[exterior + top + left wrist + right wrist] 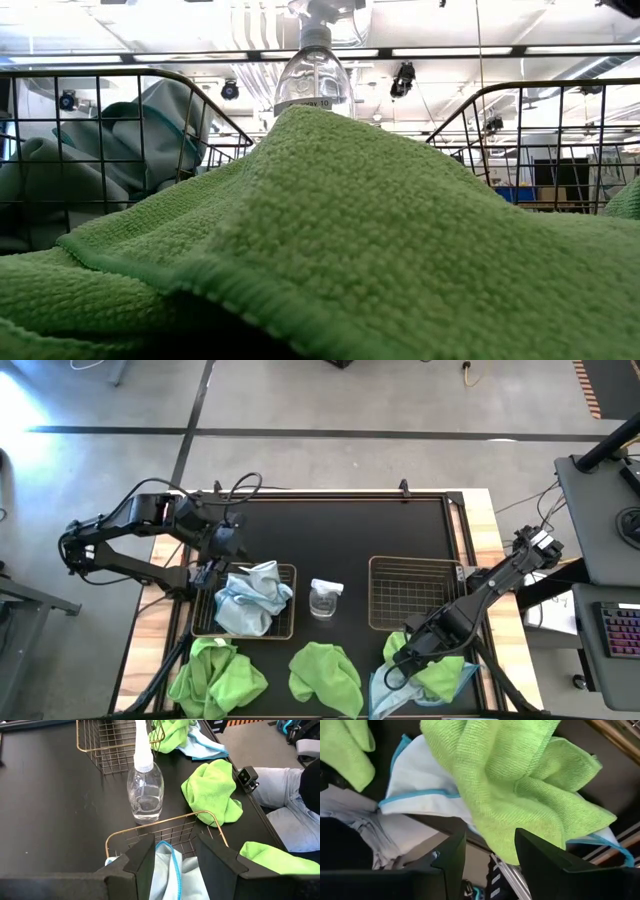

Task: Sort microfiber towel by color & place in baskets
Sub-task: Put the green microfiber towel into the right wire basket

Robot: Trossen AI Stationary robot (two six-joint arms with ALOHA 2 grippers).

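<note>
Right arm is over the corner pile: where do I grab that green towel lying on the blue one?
Take the green towel at its raised bunched folds, coming straight down from above with the right tool. Those ridges stand clear of the blue towel beneath, so pinching high there should lift green alone.

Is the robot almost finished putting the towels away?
Not yet. Blue towels already fill the left basket, with the open left gripper over them. The right basket holds nothing. The open right gripper hovers over a green towel; two green towels wait.

Left claw (207,567) and right claw (397,672) both hang parted.
</note>
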